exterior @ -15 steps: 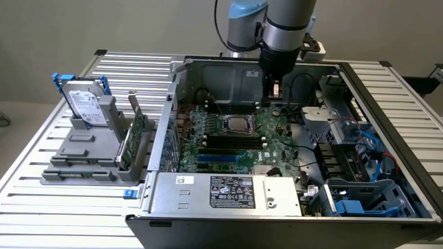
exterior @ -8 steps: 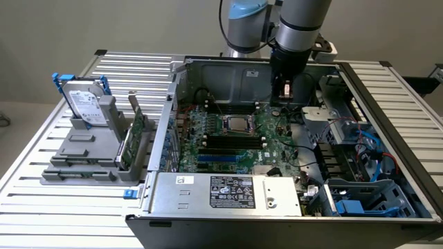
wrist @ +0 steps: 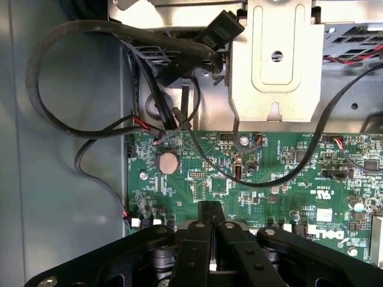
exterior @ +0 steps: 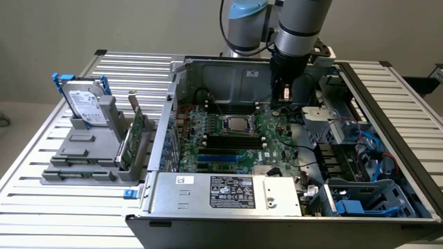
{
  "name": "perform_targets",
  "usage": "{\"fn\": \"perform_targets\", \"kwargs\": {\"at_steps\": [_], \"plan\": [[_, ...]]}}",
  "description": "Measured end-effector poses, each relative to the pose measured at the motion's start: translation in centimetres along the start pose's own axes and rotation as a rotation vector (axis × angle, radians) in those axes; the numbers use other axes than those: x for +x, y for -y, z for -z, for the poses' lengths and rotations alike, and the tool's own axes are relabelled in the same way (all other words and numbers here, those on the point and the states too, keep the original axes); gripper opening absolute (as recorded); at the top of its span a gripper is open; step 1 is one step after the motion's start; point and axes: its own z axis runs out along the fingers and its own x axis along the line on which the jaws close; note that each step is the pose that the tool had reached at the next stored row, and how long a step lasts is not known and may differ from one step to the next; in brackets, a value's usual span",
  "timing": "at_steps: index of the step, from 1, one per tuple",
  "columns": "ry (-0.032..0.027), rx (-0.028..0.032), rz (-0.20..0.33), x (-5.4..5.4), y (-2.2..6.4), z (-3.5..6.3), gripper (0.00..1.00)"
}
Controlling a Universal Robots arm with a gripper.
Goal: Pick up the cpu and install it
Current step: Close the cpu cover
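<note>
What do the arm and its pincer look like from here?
The arm is a grey metal tube with a pale blue joint cap and a black wrist section. The pincer is black, built of linked bars with silver bolts.

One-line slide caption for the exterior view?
Shut gripper hovers over the motherboard, apart from the cpu sitting mid-board.

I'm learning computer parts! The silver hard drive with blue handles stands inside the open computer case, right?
Not inside. The exterior view shows the silver hard drive with blue handles standing outside the open computer case, in a gray holder on the exterior view's left.
</note>
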Motion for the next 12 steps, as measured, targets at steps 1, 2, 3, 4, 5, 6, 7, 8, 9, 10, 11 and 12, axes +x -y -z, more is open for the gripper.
{"fn": "perform_targets", "kwargs": {"at_steps": [1,2,3,4,5,6,7,8,9,10,11,12], "plan": [[-0.0006,0.0006,0.0,0.0,-0.01,0.14,0.11],[-0.0017,0.0013,-0.001,0.1,-0.02,0.54,0.11],[-0.0009,0.001,-0.001,0.1,-0.08,1.03,0.11],[-0.0004,0.0018,0.0,0.2,-0.13,1.49,0.11],[-0.0007,0.0037,-0.001,0.2,-0.18,1.85,0.11],[-0.0007,0.0041,-0.001,0.2,-0.25,1.96,0.11],[-0.0007,0.0045,-0.001,0.2,-0.35,1.96,0.11],[-0.0005,0.0045,-0.001,0.1,-0.47,1.97,0.11],[-0.0006,0.0049,-0.001,-0.1,-0.68,1.96,0.11],[-0.0004,0.005,-0.001,-0.2,-0.82,1.92,0.11],[-0.0005,0.0051,0.0,-0.4,-0.9,1.8,0.11],[-0.0005,0.0051,0.0,-0.6,-0.9,1.64,0.11]]}}
